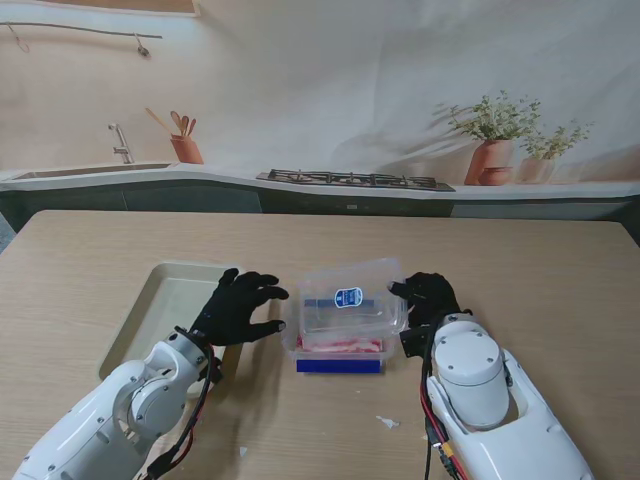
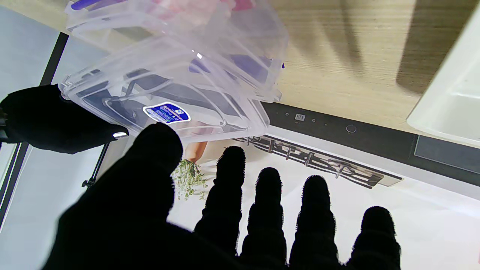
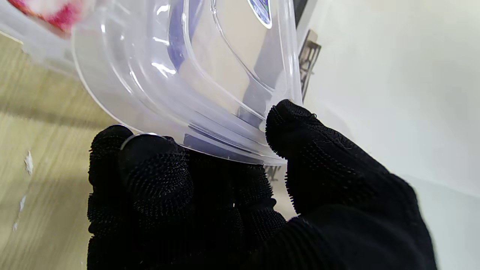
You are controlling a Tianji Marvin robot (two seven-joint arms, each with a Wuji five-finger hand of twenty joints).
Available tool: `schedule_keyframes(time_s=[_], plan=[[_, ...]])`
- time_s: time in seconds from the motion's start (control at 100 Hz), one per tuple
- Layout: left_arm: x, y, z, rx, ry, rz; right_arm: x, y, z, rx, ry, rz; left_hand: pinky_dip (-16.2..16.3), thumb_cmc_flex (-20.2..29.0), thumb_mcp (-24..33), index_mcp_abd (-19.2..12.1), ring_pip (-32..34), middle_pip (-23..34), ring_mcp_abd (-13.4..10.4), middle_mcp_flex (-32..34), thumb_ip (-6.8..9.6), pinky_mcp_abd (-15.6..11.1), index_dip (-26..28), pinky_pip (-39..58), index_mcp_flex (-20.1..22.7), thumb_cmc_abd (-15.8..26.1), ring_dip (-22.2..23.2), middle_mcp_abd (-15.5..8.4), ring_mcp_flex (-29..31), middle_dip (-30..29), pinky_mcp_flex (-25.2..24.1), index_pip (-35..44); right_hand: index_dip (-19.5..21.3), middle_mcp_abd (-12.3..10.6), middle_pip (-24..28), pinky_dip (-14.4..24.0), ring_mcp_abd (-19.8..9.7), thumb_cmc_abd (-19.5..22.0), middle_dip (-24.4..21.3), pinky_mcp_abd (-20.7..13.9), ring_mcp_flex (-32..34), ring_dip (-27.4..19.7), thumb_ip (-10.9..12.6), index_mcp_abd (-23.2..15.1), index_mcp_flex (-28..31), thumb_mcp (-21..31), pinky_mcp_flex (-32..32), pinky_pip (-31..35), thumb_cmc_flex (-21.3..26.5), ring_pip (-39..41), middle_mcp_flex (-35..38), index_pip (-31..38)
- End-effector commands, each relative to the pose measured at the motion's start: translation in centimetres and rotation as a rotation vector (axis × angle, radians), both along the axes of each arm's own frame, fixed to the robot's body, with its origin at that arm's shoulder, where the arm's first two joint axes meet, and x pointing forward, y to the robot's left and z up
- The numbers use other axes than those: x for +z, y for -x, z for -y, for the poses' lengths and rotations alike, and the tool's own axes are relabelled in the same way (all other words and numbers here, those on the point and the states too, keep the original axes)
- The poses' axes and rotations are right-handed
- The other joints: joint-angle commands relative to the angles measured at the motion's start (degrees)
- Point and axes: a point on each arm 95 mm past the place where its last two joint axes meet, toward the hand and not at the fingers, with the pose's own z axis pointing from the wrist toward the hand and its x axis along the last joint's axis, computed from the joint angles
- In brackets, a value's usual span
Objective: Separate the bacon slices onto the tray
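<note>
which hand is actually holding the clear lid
The right hand: its fingers pinch the clear lid's edge. The left hand is open, fingers spread beside it.

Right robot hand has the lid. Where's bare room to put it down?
Bare tabletop lies right of the right robot hand holding the lid, and across the far strip of table beyond the container. The tray interior also looks bare, but it's meant for bacon. Crowded: between the left robot hand and container, and the near edge by both arms.
</note>
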Motion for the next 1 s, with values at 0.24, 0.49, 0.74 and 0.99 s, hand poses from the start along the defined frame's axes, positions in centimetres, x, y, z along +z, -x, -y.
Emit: schedule_keyframes(time_s=[0.24, 0.49, 0.74, 0.99], plan=[[-0.1, 0.1, 0.4, -0.006, -0.003, -0.021, 0.5, 0.8, 2.6, -0.087, -0.031, 0.079, 1.54, -1.44, -1.45, -0.99, 0.07, 0.18, -0.37, -2.29, 1.09, 0.16, -0.56, -0.12, -2.45, 0.98, -0.48, 0.21, -2.30, -0.06, -0.34, -0.77, 1.06, -0.61, 2.92, 2.76, -1.06, 3.66, 1.41, -0.08, 2.95, 0.43, 1.27, -6.48, 1.71, 8.04, 0.82, 4.51, 5.99, 0.48, 1.58, 2.97], [-0.1, 0.1, 0.4, -0.009, -0.002, -0.024, 1.2, 1.7, 5.2, -0.164, -0.070, 0.163, 1.55, -1.43, -1.81, -0.97, -0.01, 0.19, -0.36, -2.35, 1.13, 0.17, -0.64, -0.15, -2.48, 1.21, -0.49, 0.15, -2.44, -0.09, -0.39, -0.83, 1.40, -0.64, 3.01, 2.94, -1.31, 3.76, 1.63, -0.10, 3.12, 0.50, 1.21, -6.46, 1.61, 8.16, 0.94, 4.54, 5.90, 0.64, 1.58, 2.91], [-0.2, 0.1, 0.6, -0.014, -0.001, -0.026, 1.6, 2.8, 7.7, -0.241, -0.082, 0.253, 1.55, -1.45, -2.16, -1.08, -0.03, 0.16, -0.47, -2.38, 1.16, 0.12, -0.69, -0.18, -2.68, 1.34, -0.49, 0.17, -2.43, -0.11, -0.41, -0.91, 1.67, -0.85, 3.04, 3.06, -1.35, 4.08, 1.81, -0.11, 3.06, 0.52, 1.12, -6.59, 1.47, 8.04, 0.95, 4.49, 5.79, 0.62, 1.32, 2.78], [-0.3, 0.1, 0.8, -0.017, -0.004, -0.033, 0.2, 3.2, 9.9, -0.362, -0.038, 0.288, 1.55, -1.30, -2.37, -0.91, -0.14, 0.07, -0.39, -2.53, 1.19, 0.09, -0.74, -0.19, -2.64, 1.36, -0.53, 0.29, -2.57, -0.16, -0.43, -0.95, 1.93, -1.03, 3.10, 3.14, -1.66, 4.46, 1.97, -0.26, 2.60, 0.57, 1.06, -6.92, 1.18, 7.83, 0.96, 4.38, 5.70, 0.54, 0.99, 2.68]])
